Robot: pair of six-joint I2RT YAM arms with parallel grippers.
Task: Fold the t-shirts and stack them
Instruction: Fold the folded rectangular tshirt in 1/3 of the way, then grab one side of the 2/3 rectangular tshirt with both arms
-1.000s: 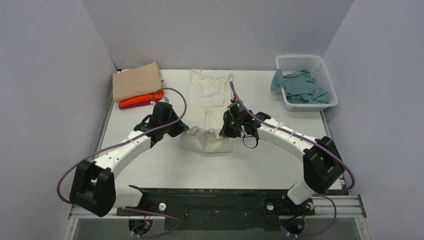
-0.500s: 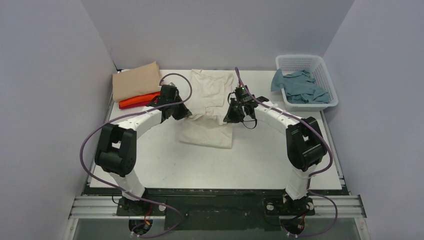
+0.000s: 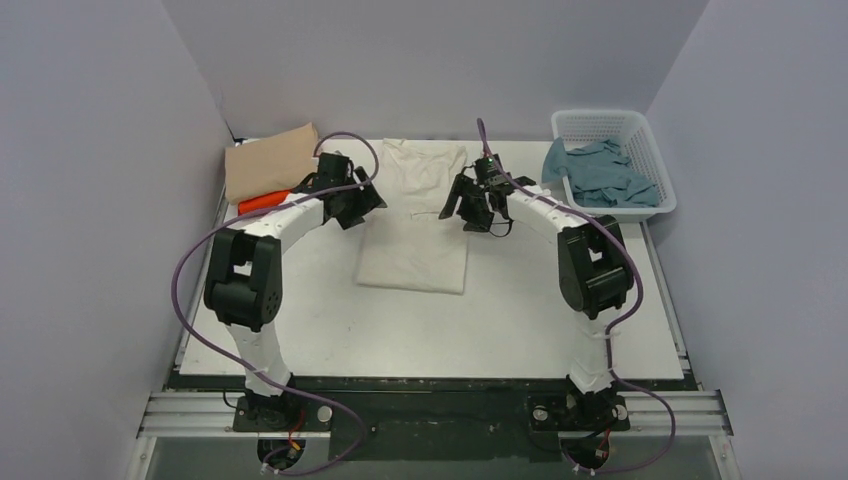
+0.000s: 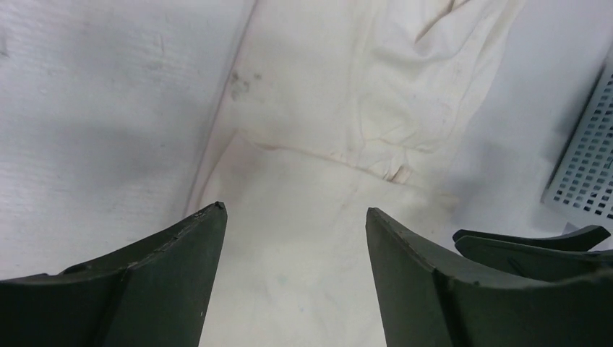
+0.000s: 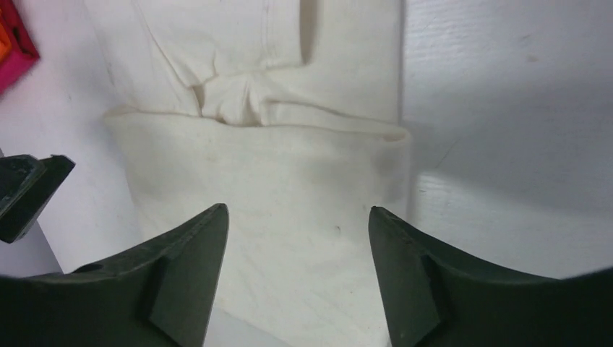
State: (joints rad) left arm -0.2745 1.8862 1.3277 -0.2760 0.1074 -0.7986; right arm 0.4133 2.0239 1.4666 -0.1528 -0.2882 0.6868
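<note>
The cream t-shirt (image 3: 415,225) lies flat mid-table, folded lengthwise, its near part doubled back with the loose edge across the middle. At the shirt's left edge my left gripper (image 3: 366,200) hovers open; in the left wrist view the left gripper (image 4: 293,211) has only cream t-shirt (image 4: 311,123) below its gap. On the right edge my right gripper (image 3: 463,200) is also open; the right wrist view shows the right gripper (image 5: 297,210) empty above the cream t-shirt (image 5: 275,166). A tan t-shirt (image 3: 268,162) sits folded on orange and red t-shirts (image 3: 262,204) at the back left.
A white lattice basket (image 3: 612,122) at the back right holds a crumpled grey-blue t-shirt (image 3: 602,176). Grey walls close in the table on three sides. The basket's corner (image 4: 585,166) shows in the left wrist view, the red stack's edge (image 5: 14,47) in the right wrist view.
Both grippers carried the cream shirt's near edge toward the back, laid it across the shirt's middle, and opened, letting it go. Both arms now reach further back.
</note>
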